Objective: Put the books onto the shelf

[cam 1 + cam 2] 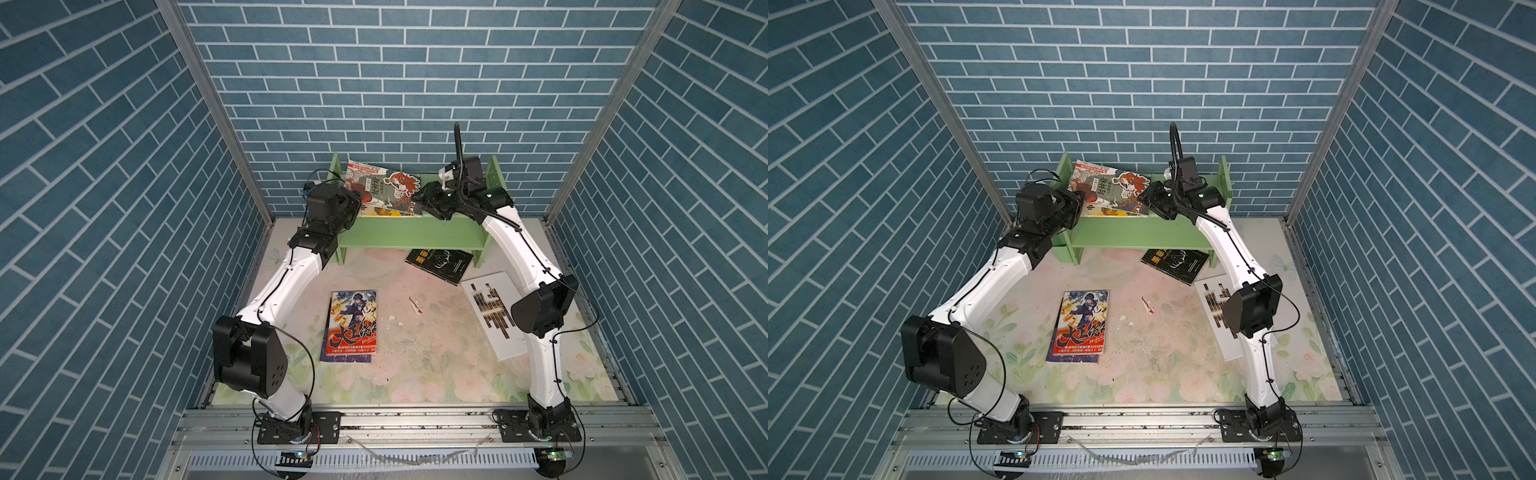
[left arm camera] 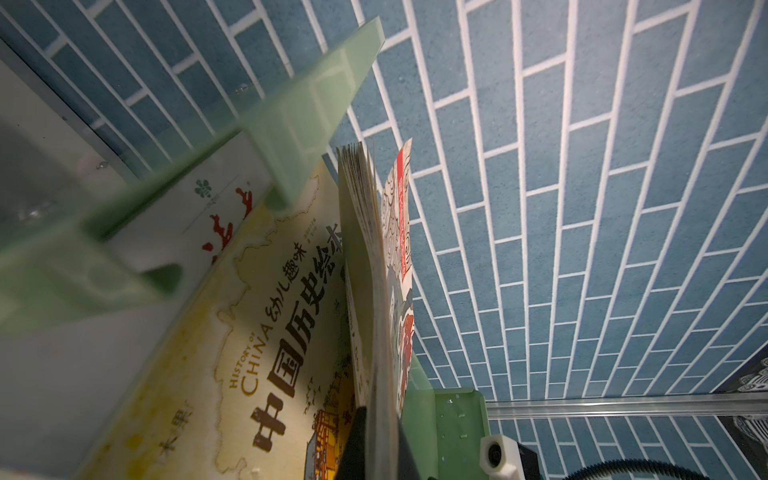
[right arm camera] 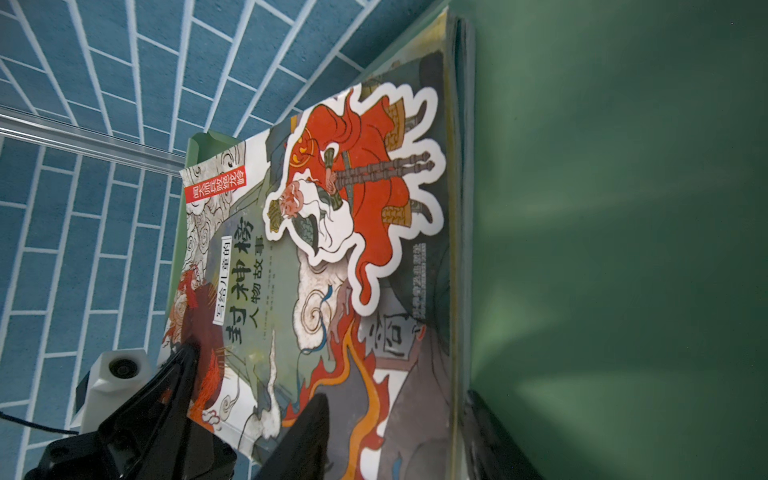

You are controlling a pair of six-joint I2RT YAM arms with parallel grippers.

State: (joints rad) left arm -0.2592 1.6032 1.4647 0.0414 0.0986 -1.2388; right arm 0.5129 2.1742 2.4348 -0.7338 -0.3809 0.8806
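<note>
The left tool was squeezed shut on the red-man book. That book leaned on other books at the left end of the top board of the shelf. The right tool sat half open around the books' edge; whether it squeezed them could not be told. Next, the book probably needed standing up straight. A colourful book, a blue book, a black book and a white book lay on the surface.

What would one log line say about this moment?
left fingers: shut on illustrated book | right fingers: straddling its edge, grip unclear | shelf: leaning books on it | table: four books
</note>
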